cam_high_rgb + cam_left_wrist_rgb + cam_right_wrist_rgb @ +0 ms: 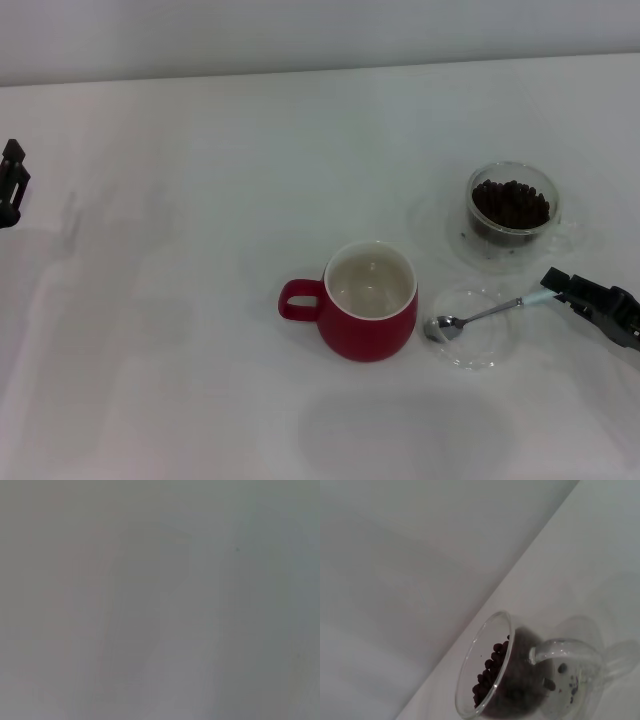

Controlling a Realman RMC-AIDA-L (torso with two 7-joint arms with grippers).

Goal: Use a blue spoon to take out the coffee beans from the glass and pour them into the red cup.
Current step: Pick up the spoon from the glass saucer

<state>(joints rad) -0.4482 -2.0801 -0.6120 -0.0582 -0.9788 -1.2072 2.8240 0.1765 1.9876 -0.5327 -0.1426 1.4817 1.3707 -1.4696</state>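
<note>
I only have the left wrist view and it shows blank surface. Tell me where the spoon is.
Observer: The blue spoon lies with its bowl in a flat clear dish, just on the robot's right of the red cup.
Operator: Report the right gripper.
Observer: The right gripper is at the tip of the spoon's handle; whether it has closed on it cannot be told.
Operator: Give me the beans' status.
Observer: The coffee beans fill the glass, which stands beyond the dish; the red cup looks empty inside.
Operator: Locate my left gripper.
Observer: The left gripper sits at the far left edge of the head view, away from everything.
</note>
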